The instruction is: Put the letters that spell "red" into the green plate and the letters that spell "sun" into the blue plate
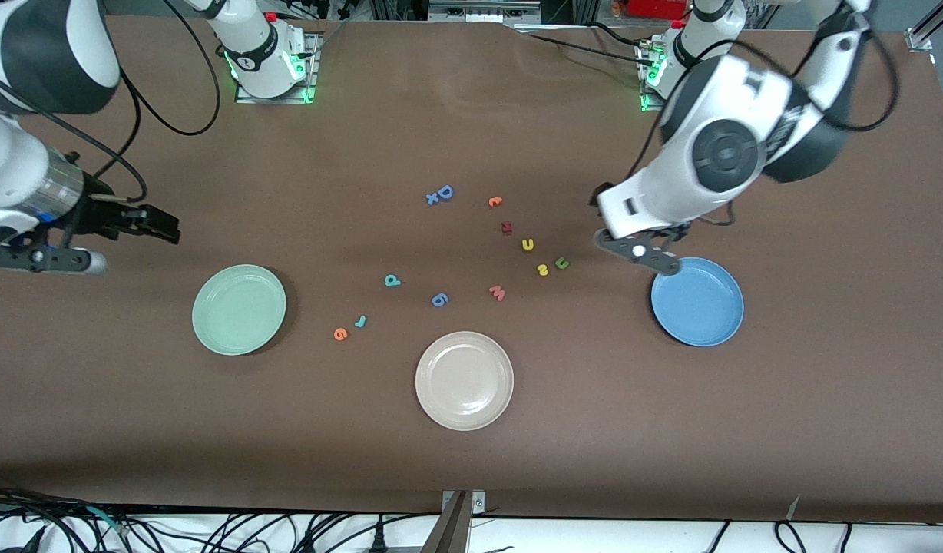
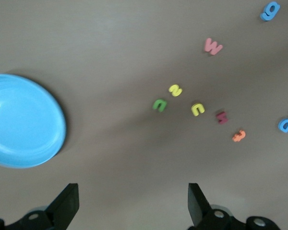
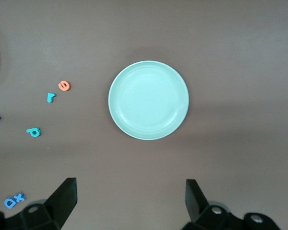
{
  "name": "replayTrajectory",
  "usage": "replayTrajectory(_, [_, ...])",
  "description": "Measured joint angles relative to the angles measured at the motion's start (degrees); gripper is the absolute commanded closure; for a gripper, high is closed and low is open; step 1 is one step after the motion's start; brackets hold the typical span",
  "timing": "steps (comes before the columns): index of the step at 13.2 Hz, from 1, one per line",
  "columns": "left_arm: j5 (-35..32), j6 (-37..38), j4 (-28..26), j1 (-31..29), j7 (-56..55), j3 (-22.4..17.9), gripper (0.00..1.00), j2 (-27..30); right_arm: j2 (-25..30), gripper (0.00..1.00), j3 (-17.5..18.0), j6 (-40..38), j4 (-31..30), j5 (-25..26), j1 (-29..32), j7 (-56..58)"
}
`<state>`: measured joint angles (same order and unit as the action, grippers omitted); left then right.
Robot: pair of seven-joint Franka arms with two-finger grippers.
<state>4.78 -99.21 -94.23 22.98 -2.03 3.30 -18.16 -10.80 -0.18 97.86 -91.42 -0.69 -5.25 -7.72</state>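
Note:
The green plate (image 1: pixel 239 309) (image 3: pixel 149 99) lies toward the right arm's end and holds nothing. Beside it lie the orange "e" (image 1: pixel 340 333) (image 3: pixel 64 86), teal "r" (image 1: pixel 361 320) (image 3: pixel 51 97) and teal "d" (image 1: pixel 392 280) (image 3: pixel 33 132). The blue plate (image 1: pixel 697 301) (image 2: pixel 24 122), also bare, lies toward the left arm's end. The yellow "u" (image 1: pixel 527 244) (image 2: pixel 198 109), yellow "s" (image 1: pixel 543 269) (image 2: pixel 175 90) and green "n" (image 1: pixel 562 263) (image 2: pixel 159 104) lie close together near it. My left gripper (image 1: pixel 642 253) (image 2: pixel 133 203) hangs open over bare table at the blue plate's rim. My right gripper (image 1: pixel 163 227) (image 3: pixel 130 201) hangs open over bare table by the green plate.
A beige-white plate (image 1: pixel 464 380) lies nearest the front camera, mid-table. Other loose letters lie among the task's own: blue "D" (image 1: pixel 445 192), orange "c" (image 1: pixel 495 202), a dark red letter (image 1: pixel 507 227), pink "w" (image 1: pixel 497 293) and blue "g" (image 1: pixel 439 299).

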Motion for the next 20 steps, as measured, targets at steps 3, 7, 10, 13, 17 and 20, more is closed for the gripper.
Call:
replayTrajectory(3, [0.00,-5.89,-0.50,3.75,-1.35,0.03,0.00,-5.01,-3.87,0.00,0.07,2.71,-0.04,-0.79,-1.98,-1.70])
replayTrajectory(7, [-0.02,-16.56,-6.68,5.69,-1.29,0.00,0.00,-7.76,-9.60,0.00,0.19,9.50,-0.05,-0.80,-7.00,-8.11])
replayTrajectory(10, [-2.15,-25.41,-13.02,5.74,-0.48,-0.12,0.00,-8.03,-15.03,0.00,0.19,15.69,0.83,-0.81,-9.14,-10.47])
replayTrajectory(13, [-2.57,-30.73,-16.14,5.73,3.24,-0.25,0.00,-8.85,-22.34,0.00,0.20,17.15,6.41,-0.81,-11.42,-14.61])
replayTrajectory(17, [-2.58,-37.90,-18.68,5.77,4.96,-0.30,0.00,-11.41,-29.61,0.00,0.17,21.58,10.34,-0.79,-12.89,-21.02])
replayTrajectory(20, [-3.07,-40.37,-19.67,5.82,5.59,-0.30,0.00,-12.16,-31.83,0.00,0.17,22.70,10.82,-0.78,-14.02,-24.84])
